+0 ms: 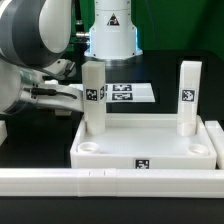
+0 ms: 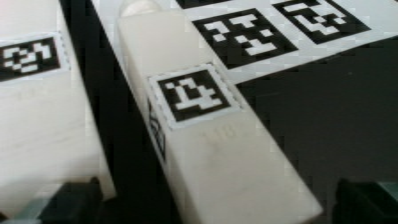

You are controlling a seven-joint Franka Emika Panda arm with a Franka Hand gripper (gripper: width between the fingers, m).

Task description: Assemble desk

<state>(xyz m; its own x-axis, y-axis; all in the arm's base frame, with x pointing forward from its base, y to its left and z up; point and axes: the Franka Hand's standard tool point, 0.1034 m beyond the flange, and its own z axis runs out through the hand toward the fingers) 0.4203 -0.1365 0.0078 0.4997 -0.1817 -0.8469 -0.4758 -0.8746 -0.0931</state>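
**Entry: desk, part-built**

**Tabletop**: white tray with a raised rim, lying flat on the dark table just behind the long white border rail. We count two legs upright in its far corners, the left leg on the exterior view's left and the right leg on the exterior view's right. The near corner sockets are bare.

**Gripper**: released, grasping nothing. In the wrist view we see its dark fingertips set wide to either side of a loose third leg, with a gap showing on each side. The arm reaches in from the exterior view's left, about level with the left leg's tag.

**Marker board**: flat on the table behind the tabletop.

**Unidentified:** a second white tagged part beside the loose leg in the wrist view. We cannot tell which part it is.

**Risks, as we judge them:**
- We cannot tell whether the left leg is fully seated. If the jaws close off-centre, one finger meets the loose leg first and may push or turn it on the table.
- A sideways move with the jaws astride the loose leg would push it across the table.
- The smooth plastic may slip in a light grip if the leg is twisted.
- The fourth leg is nowhere in view for certain, so one near socket waits on a part we cannot place
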